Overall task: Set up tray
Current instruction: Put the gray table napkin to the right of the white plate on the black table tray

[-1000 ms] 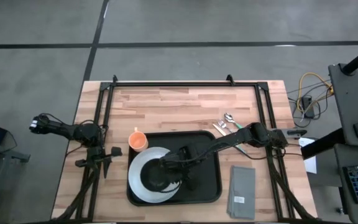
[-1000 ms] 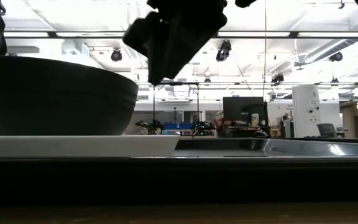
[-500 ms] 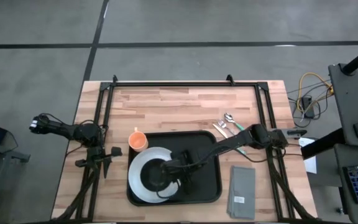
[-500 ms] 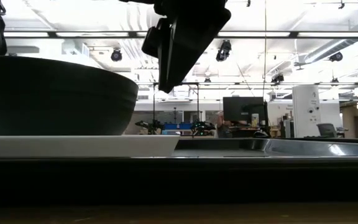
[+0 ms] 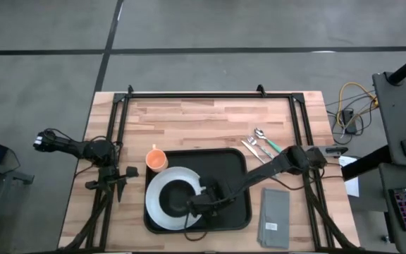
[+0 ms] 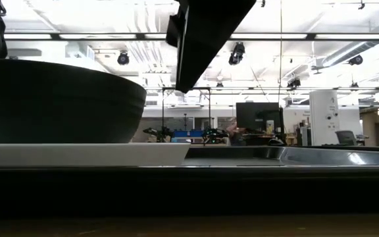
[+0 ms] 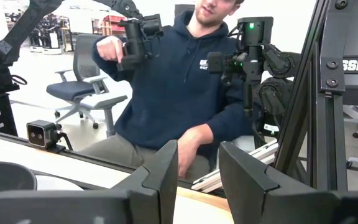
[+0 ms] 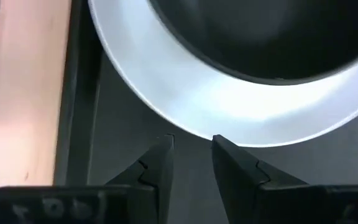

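Observation:
The black tray (image 5: 235, 180) lies on the wooden table. A white plate (image 5: 154, 204) rests on its left half, and a black bowl (image 5: 173, 201) stands on the plate. My right gripper (image 5: 192, 210) points steeply down by the plate's right rim. It is open by a narrow gap (image 8: 191, 152) with nothing between the fingers, and only bare tray floor (image 8: 123, 130) lies below them. My left gripper (image 7: 197, 168) waits at the table's left edge, level and open on nothing.
An orange cup (image 5: 156, 159) stands in the tray's far left corner. Cutlery (image 5: 259, 143) lies to the far right of the tray, a folded grey napkin (image 5: 274, 217) to its right. A seated person (image 7: 179, 81) shows beyond the table.
My right gripper has barely shifted, staying by the plate's right rim, and it has rolled about its own axis. The bowl, plate and tray have stayed in place.

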`<state>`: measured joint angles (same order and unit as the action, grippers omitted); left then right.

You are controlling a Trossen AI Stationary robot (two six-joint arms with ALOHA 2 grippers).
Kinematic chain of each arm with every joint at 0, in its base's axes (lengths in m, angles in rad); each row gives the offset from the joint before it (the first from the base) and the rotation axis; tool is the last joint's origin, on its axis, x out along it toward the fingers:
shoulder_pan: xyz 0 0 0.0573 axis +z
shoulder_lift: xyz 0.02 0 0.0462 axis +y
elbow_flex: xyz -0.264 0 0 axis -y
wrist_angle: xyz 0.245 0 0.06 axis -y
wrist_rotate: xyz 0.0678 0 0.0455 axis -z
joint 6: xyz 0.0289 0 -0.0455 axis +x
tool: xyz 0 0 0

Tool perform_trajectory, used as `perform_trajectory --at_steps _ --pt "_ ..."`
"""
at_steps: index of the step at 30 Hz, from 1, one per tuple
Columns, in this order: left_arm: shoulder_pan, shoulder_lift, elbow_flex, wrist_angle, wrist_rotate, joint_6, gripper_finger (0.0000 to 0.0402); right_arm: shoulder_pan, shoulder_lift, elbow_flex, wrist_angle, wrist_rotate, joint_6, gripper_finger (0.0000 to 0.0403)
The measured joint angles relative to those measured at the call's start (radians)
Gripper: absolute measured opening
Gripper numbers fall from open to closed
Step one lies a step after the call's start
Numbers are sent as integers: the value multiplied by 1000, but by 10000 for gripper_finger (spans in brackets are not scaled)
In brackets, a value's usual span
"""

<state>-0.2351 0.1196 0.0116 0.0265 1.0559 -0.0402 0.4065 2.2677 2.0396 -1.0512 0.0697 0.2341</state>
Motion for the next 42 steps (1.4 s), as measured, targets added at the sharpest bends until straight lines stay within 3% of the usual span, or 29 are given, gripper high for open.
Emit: perform_trajectory --at_steps 10,14,21,27,32,42 --pt "0 0 0 0 0 0 98 28 0 0 -24 80 128 72" --pt "0 0 0 0 0 0 98 33 -5 -1 -89 172 184 64" --pt "0 0 0 0 0 0 98 48 -66 -54 -118 224 253 69" --pt "0 0 0 0 0 0 98 63 -227 -245 -54 322 353 81" --pt "0 0 0 0 0 0 98 78 -396 -501 178 324 443 88" --pt "0 0 0 0 0 0 98 134 -685 -893 421 326 721 107"
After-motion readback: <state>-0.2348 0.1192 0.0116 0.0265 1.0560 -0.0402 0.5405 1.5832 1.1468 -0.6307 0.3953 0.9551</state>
